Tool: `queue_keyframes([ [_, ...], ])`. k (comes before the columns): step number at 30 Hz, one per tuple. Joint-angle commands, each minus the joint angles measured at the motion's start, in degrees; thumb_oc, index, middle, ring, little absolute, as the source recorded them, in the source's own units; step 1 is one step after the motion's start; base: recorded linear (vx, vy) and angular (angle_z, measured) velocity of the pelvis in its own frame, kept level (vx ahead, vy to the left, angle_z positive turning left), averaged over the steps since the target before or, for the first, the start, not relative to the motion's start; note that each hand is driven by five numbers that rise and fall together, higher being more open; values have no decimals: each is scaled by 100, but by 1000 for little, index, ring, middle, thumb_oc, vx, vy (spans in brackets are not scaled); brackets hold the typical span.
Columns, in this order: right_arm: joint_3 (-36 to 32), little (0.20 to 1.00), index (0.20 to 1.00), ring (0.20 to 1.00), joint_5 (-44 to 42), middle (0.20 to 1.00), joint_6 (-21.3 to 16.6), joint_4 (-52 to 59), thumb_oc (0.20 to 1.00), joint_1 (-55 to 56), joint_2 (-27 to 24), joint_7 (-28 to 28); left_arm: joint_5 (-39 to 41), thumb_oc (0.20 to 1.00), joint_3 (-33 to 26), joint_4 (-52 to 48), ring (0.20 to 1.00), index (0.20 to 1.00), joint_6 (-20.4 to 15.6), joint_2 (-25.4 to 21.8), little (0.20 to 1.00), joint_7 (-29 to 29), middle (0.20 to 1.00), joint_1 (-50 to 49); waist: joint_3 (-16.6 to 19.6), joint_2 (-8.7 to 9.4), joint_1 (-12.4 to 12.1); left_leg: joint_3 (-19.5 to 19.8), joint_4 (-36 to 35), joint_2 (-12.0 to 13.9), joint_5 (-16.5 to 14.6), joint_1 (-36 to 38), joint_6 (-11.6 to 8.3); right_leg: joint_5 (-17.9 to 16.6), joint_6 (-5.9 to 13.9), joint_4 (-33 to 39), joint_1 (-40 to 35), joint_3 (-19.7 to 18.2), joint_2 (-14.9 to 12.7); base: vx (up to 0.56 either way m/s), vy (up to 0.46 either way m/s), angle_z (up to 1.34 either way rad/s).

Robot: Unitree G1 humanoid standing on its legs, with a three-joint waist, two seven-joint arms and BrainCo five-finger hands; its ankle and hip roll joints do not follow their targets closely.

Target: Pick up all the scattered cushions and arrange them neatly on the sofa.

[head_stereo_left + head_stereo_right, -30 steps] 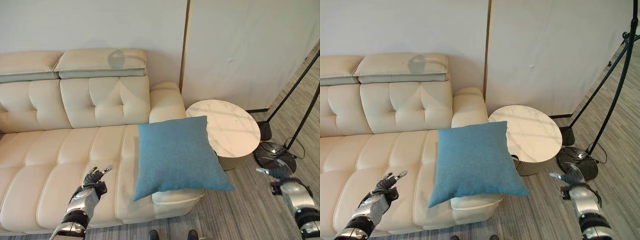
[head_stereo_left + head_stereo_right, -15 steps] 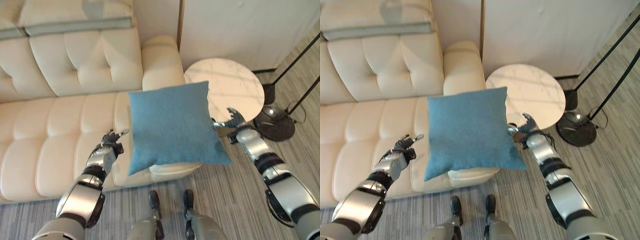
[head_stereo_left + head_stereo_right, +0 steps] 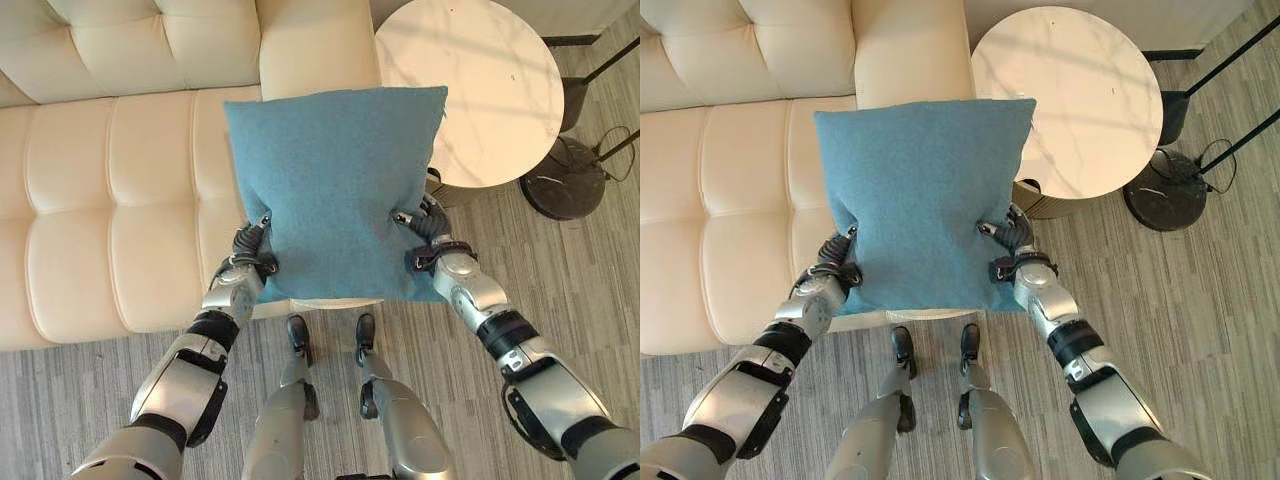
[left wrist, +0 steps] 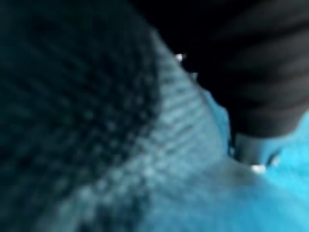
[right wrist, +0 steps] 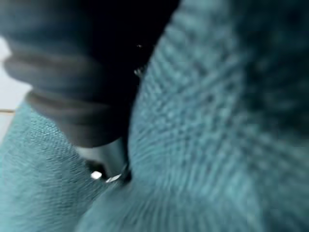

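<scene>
A square blue cushion (image 3: pixel 335 180) lies over the front right corner of the cream sofa (image 3: pixel 110 190), hanging past the seat edge. My left hand (image 3: pixel 248 268) grips its left side low down, thumb on top and the cloth puckered there. On the opposite side my right hand (image 3: pixel 432 238) pinches the cushion the same way. Blue fabric (image 4: pixel 145 183) fills the space right against the left hand's dark cover (image 4: pixel 260 72). The right wrist view shows the same weave (image 5: pixel 217 121) pressed beside that hand's cover (image 5: pixel 72 87).
A round white marble side table (image 3: pixel 480 80) stands right of the sofa arm, close behind the cushion's right corner. A dark lamp base (image 3: pixel 580 180) with thin poles sits on the striped grey floor farther right. Bare sofa seat stretches to the left.
The camera has tilted down. Both hands came inward from apart, met the cushion's left and right sides and closed on it.
</scene>
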State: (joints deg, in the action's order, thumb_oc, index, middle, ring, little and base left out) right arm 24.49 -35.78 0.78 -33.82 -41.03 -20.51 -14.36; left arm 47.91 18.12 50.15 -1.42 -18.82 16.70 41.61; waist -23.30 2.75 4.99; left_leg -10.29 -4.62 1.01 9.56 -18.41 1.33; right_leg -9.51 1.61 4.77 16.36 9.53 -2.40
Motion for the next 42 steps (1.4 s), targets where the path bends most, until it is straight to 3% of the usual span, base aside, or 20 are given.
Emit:
queue_keyframes([
  [1,884,200,200,200,-268,200,50,237,200,-133,871,705,342,200,678,-185,200,200,27,910,200,-440,200,562,4,156,-159,91,-38,-4,-545,214,-417,461,485,23,49,-22,-280,0,0,0],
  [15,791,200,200,200,-88,200,55,1609,200,815,706,912,109,200,891,-2066,200,200,-143,1019,200,-180,200,-348,378,199,-271,40,-38,-29,-836,856,-324,572,555,23,-499,-58,-345,0,4,0],
  [21,341,200,200,200,118,200,98,2635,200,2008,455,1264,-467,200,493,-3295,200,200,-99,910,200,-46,200,-1675,772,199,-352,78,-38,-91,-1035,1351,-188,680,580,23,-996,-28,-383,6,39,-1],
  [28,-163,200,200,200,374,200,123,3358,200,3463,152,1592,-1251,200,-158,-4671,200,200,-19,636,200,-39,200,-3501,917,281,-543,108,-38,-160,-1105,1603,-94,576,672,23,-1274,144,-445,-109,57,5],
  [29,-226,200,200,200,388,200,120,3419,200,3570,147,1593,-1282,200,-243,-4761,200,200,-26,605,200,-12,200,-3675,902,293,-565,99,-38,-145,-1076,1598,-92,526,676,23,-1294,174,-438,-184,4,1],
  [32,-441,200,200,200,481,200,142,3383,200,3897,117,1648,-1385,200,-501,-5000,200,200,-43,427,200,-86,200,-4170,925,166,-629,189,-38,-24,-953,1548,-42,1103,575,-1062,-1325,28,-382,-201,-9,6],
  [33,-440,200,200,200,481,200,142,3384,200,3900,117,1649,-1386,200,-501,-5003,200,200,-41,427,200,-86,200,-4174,926,169,-628,189,-38,-27,-954,1550,-42,1117,576,-1082,-1318,28,-388,-157,-36,19],
  [36,-581,200,200,200,492,200,208,3348,200,4239,128,1685,-1331,200,-566,-4896,200,200,69,379,200,-155,200,-4461,1239,199,-686,404,-38,-89,-870,1468,-78,1503,506,-1479,-1723,-359,-168,-124,-160,45],
  [37,-605,200,200,200,508,200,226,3350,200,4314,120,1689,-1328,200,-583,-4880,200,200,93,366,200,-169,200,-4520,1293,215,-697,450,-38,-104,-841,1456,-91,1547,492,-1463,-1808,-435,-117,-294,-348,52],
  [38,-593,200,200,200,523,200,271,3331,200,4419,66,1695,-1322,200,-653,-4909,200,200,153,315,200,-204,200,-4656,1353,264,-797,601,-38,-113,-617,1310,-205,1746,266,-1030,-2164,-484,56,-344,-384,39],
  [39,-567,200,200,200,493,200,277,3345,200,4436,53,1711,-1332,200,-702,-4926,200,200,177,291,200,-211,200,-4706,1362,265,-812,675,-38,-88,-459,1219,-308,1804,170,-757,-2287,-486,154,-396,-418,40],
  [42,-565,200,200,200,397,200,236,3423,200,4447,-80,1695,-1303,200,-693,-5004,200,200,226,323,200,-233,200,-4771,1188,214,-849,968,-38,29,-8,910,-609,1811,-76,-344,-2301,-467,480,-389,-329,38],
])
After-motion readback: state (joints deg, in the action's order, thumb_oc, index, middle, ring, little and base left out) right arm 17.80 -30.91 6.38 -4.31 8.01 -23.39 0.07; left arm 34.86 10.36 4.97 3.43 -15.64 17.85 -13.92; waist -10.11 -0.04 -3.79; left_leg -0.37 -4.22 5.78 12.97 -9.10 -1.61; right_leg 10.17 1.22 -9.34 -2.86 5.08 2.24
